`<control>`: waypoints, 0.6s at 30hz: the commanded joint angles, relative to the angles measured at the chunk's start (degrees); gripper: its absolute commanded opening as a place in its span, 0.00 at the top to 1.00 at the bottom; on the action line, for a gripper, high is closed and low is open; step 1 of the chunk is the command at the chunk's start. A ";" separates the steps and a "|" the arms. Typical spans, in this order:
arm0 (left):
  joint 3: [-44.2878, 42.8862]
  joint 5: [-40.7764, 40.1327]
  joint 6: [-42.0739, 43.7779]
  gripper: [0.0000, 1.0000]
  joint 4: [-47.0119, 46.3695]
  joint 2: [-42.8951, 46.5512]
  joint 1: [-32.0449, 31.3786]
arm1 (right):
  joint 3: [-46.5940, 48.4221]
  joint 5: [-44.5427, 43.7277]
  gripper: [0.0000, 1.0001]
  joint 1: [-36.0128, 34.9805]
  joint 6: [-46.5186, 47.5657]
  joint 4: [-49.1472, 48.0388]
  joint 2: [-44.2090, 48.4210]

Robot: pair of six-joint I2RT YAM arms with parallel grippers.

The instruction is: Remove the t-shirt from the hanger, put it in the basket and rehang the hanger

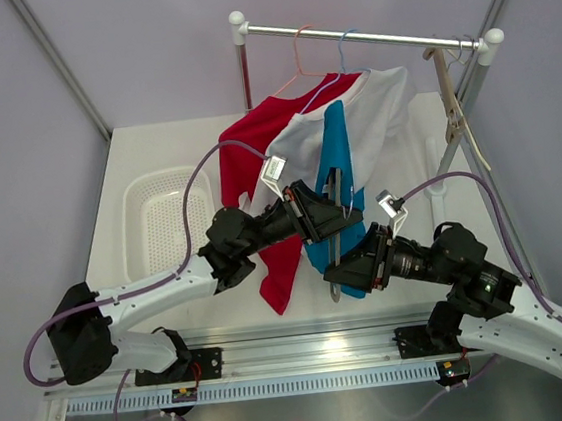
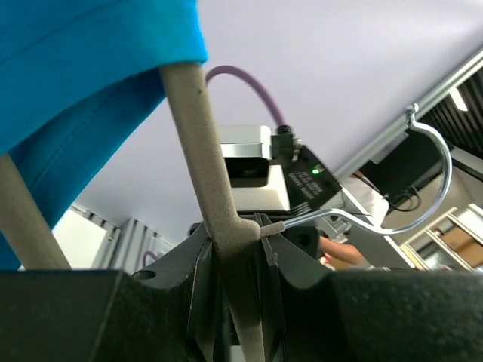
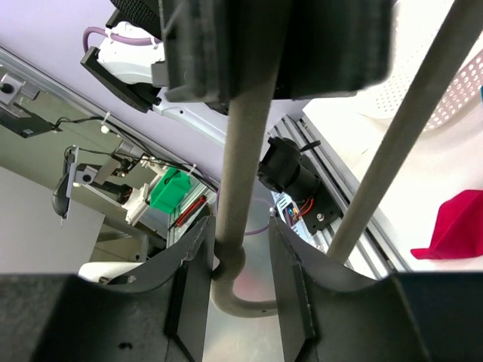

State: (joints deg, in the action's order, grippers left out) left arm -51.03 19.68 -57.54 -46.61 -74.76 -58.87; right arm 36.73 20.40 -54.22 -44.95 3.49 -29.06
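— What's the biggest thing on that smooth white table (image 1: 154, 148)?

— The clothes rack: a round shiny metal rail (image 1: 363, 36) with white caps at its ends. To the left lies a white plastic laundry basket (image 1: 152, 224) with rounded corners. All I can see of it is its holed floor and walls.

— And the clothes?

— A soft red t-shirt (image 1: 253, 133) hangs from a thin pink wire hanger (image 1: 300, 53). Beside it, a pale grey-white t-shirt (image 1: 376, 110) hangs from a thin blue wire hanger (image 1: 344, 48). Both hangers are hooked on the rail.

— Where's the shirt they're after?

— The bright blue cotton t-shirt (image 1: 337, 149) hangs in front of the grey-white one, off the rail and between the two arms. It's on a grey hanger with a matte, felt-like coating (image 2: 200, 151). From the left wrist, blue cloth drapes over the top of one hanger arm, its hem crossing the rod. The bent chrome hook (image 2: 441, 162) sticks out bare to the side.

— Who's holding it?

— The left gripper (image 2: 235, 256) is clamped on the grey hanger just where the hook's shank joins the felted rod. The black jaws press it from both sides.

— The other one?

— The right gripper (image 3: 240, 264) straddles a straight run of the same hanger near its curved end. The rod sits between the jaws, but they're not pinching it yet.
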 commanded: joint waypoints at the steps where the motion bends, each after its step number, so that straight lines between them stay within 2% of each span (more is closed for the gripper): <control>1: -2.59 1.94 -3.01 1.00 -10.60 -0.64 -0.02 | -1.75 -0.45 0.59 -0.72 -1.80 -6.38 -0.47; 3: -2.50 2.46 -4.85 1.00 -12.27 -0.91 -0.02 | -2.98 -0.19 0.59 -0.80 -2.51 -9.09 -0.65; 5: -2.85 3.34 -5.65 1.00 -12.54 -1.44 -0.02 | -3.68 -0.71 0.65 -0.72 -3.13 -9.72 -0.04; 7: -2.59 3.26 -6.00 0.99 -12.54 -1.44 -0.02 | -4.03 -0.89 0.66 -0.72 -3.21 -11.30 1.10; 11: -1.54 3.34 -9.16 0.98 -15.34 -2.75 -0.10 | -3.60 -3.17 0.45 -0.72 -2.16 -11.31 0.67; 13: -1.53 3.78 -10.13 0.99 -17.11 -3.28 -0.10 | -3.68 -3.88 0.44 -0.72 -2.16 -11.74 0.06; 15: -1.53 3.78 -10.14 0.99 -17.29 -3.46 -0.36 | -3.77 -3.27 0.46 -0.72 -2.25 -12.97 -1.08; 18: -1.53 3.78 -9.70 0.98 -16.59 -3.46 -0.63 | -3.60 -3.96 0.60 -0.72 -2.34 -13.68 -1.88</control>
State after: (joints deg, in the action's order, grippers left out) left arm -51.03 22.00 -66.30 -55.83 -78.87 -58.76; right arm 32.95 18.74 -54.50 -47.75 -7.46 -30.17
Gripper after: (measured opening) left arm 0.259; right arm 0.420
